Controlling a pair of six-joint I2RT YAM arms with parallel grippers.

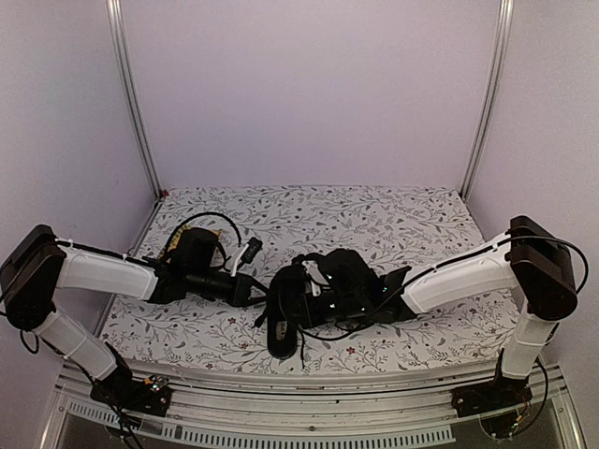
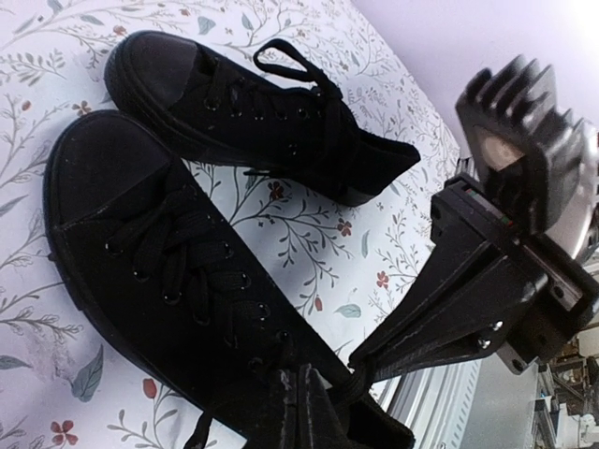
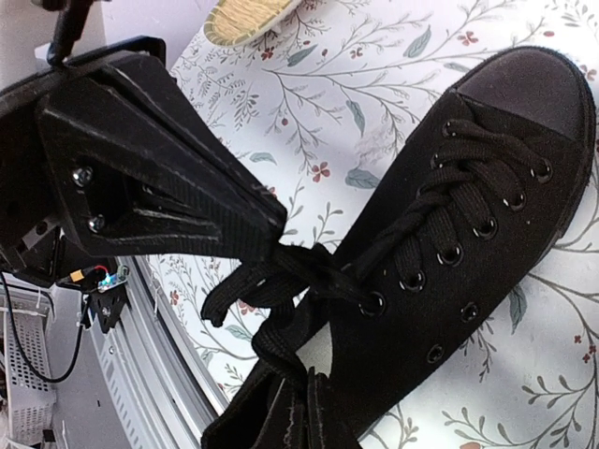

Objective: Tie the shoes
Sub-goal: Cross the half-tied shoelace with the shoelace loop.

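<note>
As the two black shoes (image 1: 323,281) lie side by side near the front of the table, about midway between my arms, a narrow strip of cloth shows between them. From my left wrist camera, the closer shoe (image 2: 168,271) fills the foreground with its laces (image 2: 182,253) crossed up the tongue. The other shoe (image 2: 253,112) sits just beyond, with a loose loop of lace over its top. My left gripper (image 2: 360,363) is closed tight, its fingertips meeting at the lace ends where they leave the closer shoe's collar. My right gripper (image 3: 276,245) is likewise clamped, pinching a flat black lace strand (image 3: 309,267) just beside the top eyelets. That strand folds and trails down past the shoe's opening. Both grippers reach in low from opposite sides, on white-shelled arms. Beneath everything lies a pale table cover (image 1: 374,210) printed with grey leaves and small red flowers. A yellow woven mat (image 3: 245,21) rests on it, well apart from the shoes on my left side.
</note>
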